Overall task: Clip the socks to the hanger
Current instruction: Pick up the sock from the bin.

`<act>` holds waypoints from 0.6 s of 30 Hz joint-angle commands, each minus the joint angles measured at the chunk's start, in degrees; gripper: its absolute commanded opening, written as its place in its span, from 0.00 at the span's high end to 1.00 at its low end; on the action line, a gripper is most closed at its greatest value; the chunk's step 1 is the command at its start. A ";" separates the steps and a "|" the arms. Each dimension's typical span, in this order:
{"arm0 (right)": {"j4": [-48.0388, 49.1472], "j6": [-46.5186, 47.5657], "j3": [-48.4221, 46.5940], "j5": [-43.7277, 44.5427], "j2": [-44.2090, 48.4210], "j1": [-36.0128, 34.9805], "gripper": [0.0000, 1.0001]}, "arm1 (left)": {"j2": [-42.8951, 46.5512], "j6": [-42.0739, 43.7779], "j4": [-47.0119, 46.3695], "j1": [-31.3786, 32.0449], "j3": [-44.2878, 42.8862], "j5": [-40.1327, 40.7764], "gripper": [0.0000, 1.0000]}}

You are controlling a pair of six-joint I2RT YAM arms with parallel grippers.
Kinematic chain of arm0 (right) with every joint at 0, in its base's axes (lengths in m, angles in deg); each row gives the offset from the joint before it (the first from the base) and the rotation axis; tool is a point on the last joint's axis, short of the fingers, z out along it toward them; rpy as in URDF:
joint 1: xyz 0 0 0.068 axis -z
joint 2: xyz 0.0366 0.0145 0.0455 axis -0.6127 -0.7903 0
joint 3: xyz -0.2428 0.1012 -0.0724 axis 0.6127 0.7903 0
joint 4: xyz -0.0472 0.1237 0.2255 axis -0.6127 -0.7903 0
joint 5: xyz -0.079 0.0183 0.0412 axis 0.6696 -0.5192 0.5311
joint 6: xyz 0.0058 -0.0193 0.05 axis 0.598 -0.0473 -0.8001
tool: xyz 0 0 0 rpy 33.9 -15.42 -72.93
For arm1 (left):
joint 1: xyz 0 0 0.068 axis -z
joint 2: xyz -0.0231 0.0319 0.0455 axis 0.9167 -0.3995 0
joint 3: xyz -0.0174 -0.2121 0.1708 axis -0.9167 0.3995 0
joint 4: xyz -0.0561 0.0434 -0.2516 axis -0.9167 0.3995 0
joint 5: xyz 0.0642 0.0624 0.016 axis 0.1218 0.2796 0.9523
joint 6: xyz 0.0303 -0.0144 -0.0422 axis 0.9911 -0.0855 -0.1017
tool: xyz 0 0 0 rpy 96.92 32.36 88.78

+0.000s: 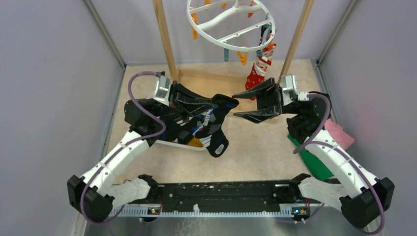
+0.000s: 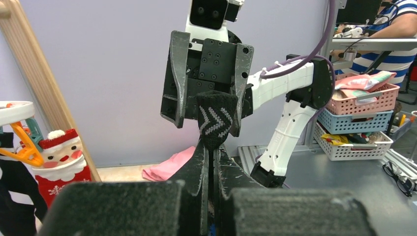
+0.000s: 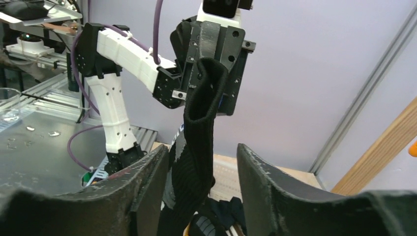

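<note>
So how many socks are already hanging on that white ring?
3: two red Santa socks under the ring's right edge, and a dark sock beside them, only partly visible. Others may hang out of frame.

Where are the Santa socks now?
Top view: the Santa socks hang from the right rim of the hanger, just left of the right wooden post.
</note>
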 commanded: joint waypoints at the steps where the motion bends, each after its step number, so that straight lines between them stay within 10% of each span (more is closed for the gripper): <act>1: 3.67 -0.49 -2.13 0.13 -0.50 -1.43 0.51 | -0.56 -1.93 -5.58 0.28 -0.09 -1.05 1.00; 18: 4.35 -0.03 -3.00 1.89 -2.32 -3.19 0.74 | -1.62 -4.14 -9.53 0.23 1.69 -0.88 1.00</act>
